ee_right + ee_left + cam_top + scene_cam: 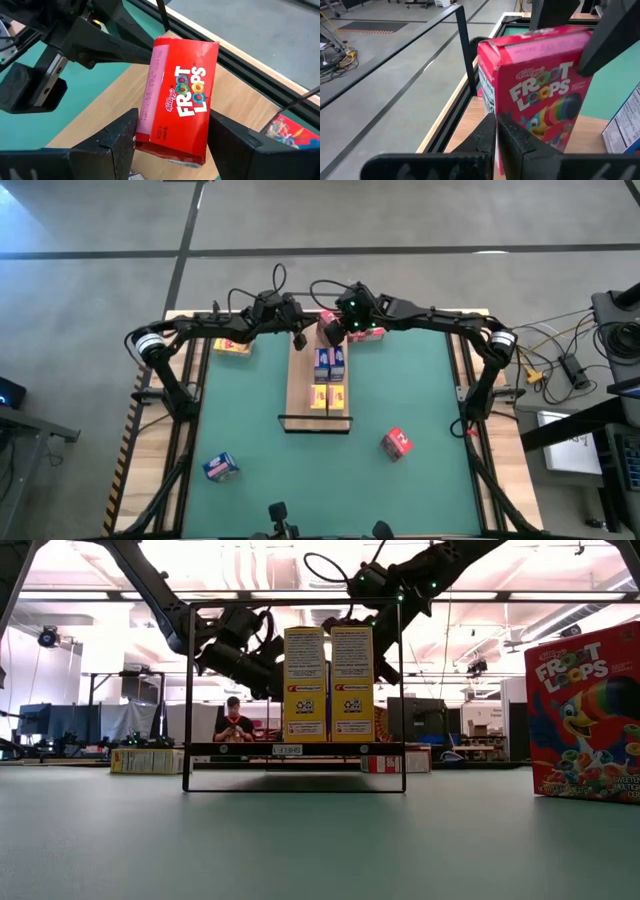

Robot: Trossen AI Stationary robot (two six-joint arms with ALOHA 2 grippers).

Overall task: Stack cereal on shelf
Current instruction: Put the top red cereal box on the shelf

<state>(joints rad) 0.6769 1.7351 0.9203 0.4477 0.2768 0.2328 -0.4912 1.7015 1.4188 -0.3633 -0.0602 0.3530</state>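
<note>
A red box is being gripped by the right gripper above the shelf's far end; the closed left gripper, holding nothing, is being shown by the left wrist view.

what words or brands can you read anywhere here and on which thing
"Kellogg's FROOT LOOPS": front of the red cardboard cereal box between the right tool's fingers, over the light-wood shelf board.
"FROOT LOOPS": the same box in the left wrist view.
"FROOT LOOPS": the red cereal box standing at the right in the low view.
Yellow cereal boxes on the shelf: print too small to read.
</note>
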